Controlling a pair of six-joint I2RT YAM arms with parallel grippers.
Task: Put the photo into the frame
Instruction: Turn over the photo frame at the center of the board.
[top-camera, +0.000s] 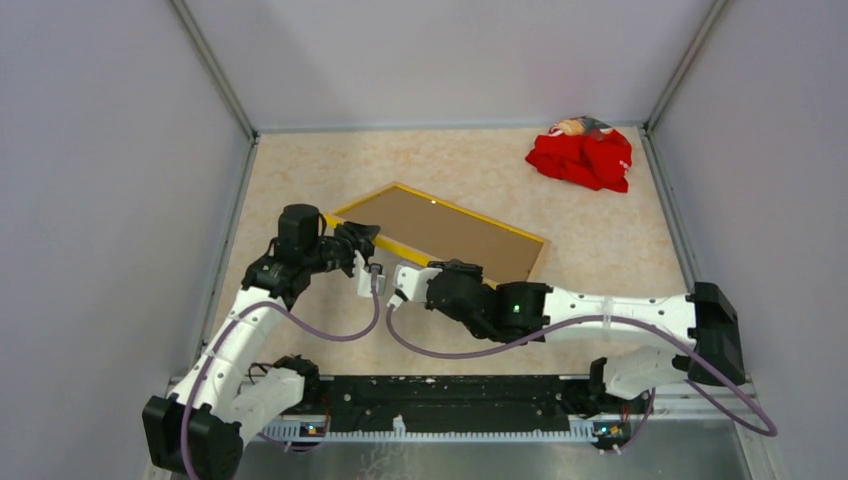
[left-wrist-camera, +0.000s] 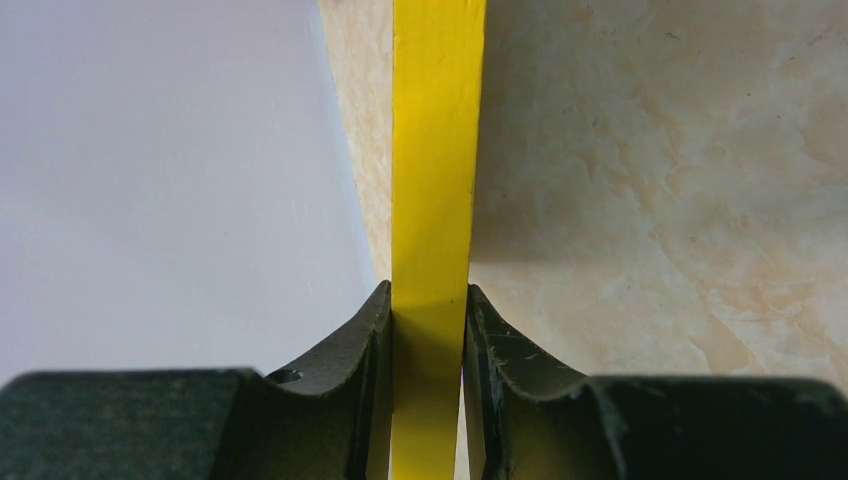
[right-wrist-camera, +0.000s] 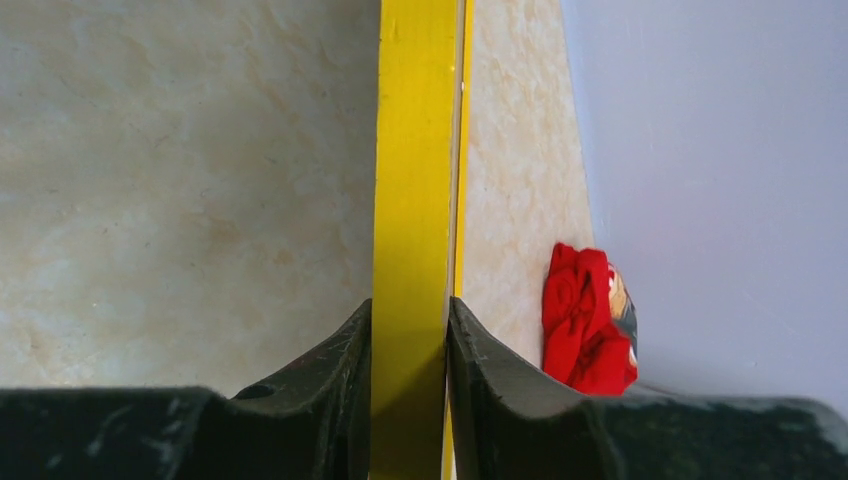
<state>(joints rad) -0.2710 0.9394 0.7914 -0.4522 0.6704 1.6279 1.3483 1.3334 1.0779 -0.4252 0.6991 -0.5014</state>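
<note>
The top external camera looks down from above and behind the arm bases onto the whole beige marbled tabletop (top-camera: 300, 170), with the thin rectangular bright-yellow picture frame (top-camera: 470, 211) near mid-view. Each wrist camera sits almost against the frame (left-wrist-camera: 432, 180) (right-wrist-camera: 410, 180), sighting along one yellow edge across the tabletop (left-wrist-camera: 650, 150) (right-wrist-camera: 180, 150). The right wrist and overhead views share the crumpled red cloth (right-wrist-camera: 585, 325) (top-camera: 582, 155) beyond the frame.

We count one yellow frame (left-wrist-camera: 432, 150), one brown backing board (top-camera: 440, 232), one red cloth bundle (top-camera: 583, 155), two tools, left tool (left-wrist-camera: 428, 335), right tool (right-wrist-camera: 408, 345).
</note>
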